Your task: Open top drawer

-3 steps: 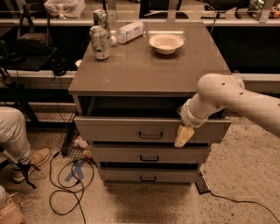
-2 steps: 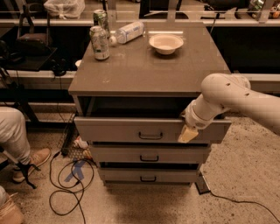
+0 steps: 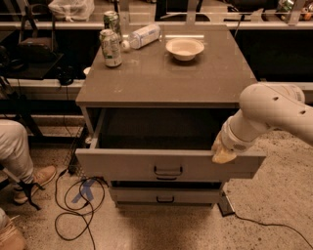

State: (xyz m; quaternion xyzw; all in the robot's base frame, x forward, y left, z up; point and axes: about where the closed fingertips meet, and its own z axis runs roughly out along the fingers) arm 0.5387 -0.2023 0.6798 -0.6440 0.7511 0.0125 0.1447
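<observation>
While the top drawer [image 3: 126, 165] stands pulled well out of the grey cabinet [image 3: 166, 80], its wide front panel hangs nearer than the cabinet's front edge, and its dark box interior shows behind the panel. A small black loop handle [image 3: 168, 171] sits at the centre of the panel.

The gripper [image 3: 223, 155] is at the right end of this panel, with its yellowish tip against the panel's top edge. Whether the gripper is wide, narrow or clamped on the edge cannot be told from this angle. The white arm [image 3: 274, 110] reaches in from the right, its thick rounded link lying just right of the cabinet's near right corner.

Below the top drawer, a shallower drawer [image 3: 195, 196] with a like black handle [image 3: 165, 199] appears closed, and is mostly shadowed by the open one.

On the cabinet top, a green-and-white can [image 3: 110, 47] stands upright at the far left, with a second can [image 3: 112, 20] just beyond it. A clear plastic bottle [image 3: 144, 35] lies on its side to their right. A pale, shallow bowl [image 3: 184, 49] sits further right, near the far edge.

On the speckled floor to the left, black cables [image 3: 73, 215] loop beside a blue tape cross [image 3: 84, 190]. A seated person's light-trousered leg [image 3: 13, 149] and tan shoe [image 3: 35, 179] show at the left edge. A plastic bag [image 3: 71, 9] rests on the far shelf.
</observation>
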